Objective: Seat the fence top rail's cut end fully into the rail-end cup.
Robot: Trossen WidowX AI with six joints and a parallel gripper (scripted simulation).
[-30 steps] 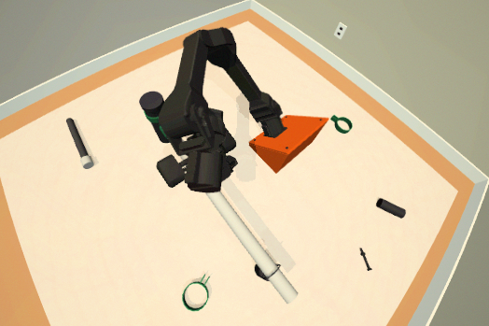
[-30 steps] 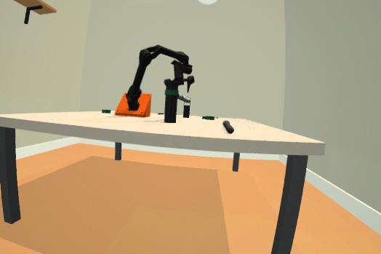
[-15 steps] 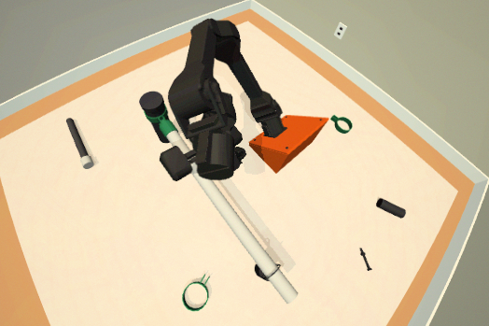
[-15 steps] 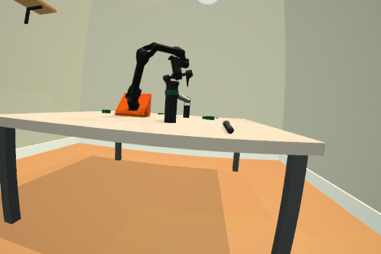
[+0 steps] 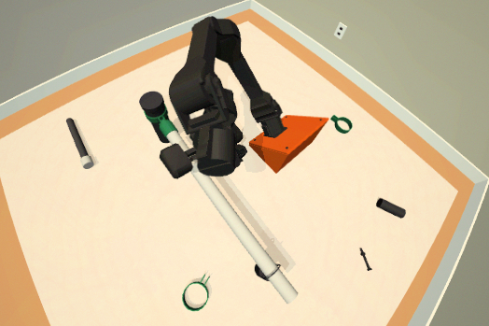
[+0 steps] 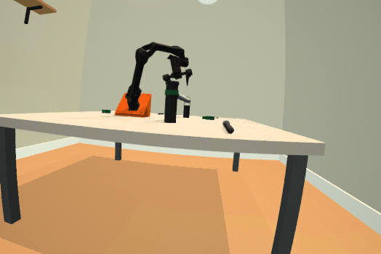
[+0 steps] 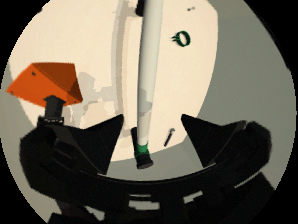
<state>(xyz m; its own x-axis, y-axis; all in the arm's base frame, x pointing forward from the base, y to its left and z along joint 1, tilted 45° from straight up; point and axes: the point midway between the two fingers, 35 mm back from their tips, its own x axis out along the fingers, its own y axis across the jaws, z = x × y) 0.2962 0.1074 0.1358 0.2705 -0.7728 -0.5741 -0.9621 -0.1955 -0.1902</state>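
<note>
The white top rail runs from the loop cap at the near end to the big dark post. Its far end sits inside the green rail-end cup. The cup hangs on the green brace band, just under the post's black cap. My gripper is open. It hovers above the rail near the cup, with its fingers spread wide on either side and clear of the rail.
The arm's orange base stands right of the post. Loose parts lie about: a green band, a green ring, a short pipe, a black cylinder and a bolt.
</note>
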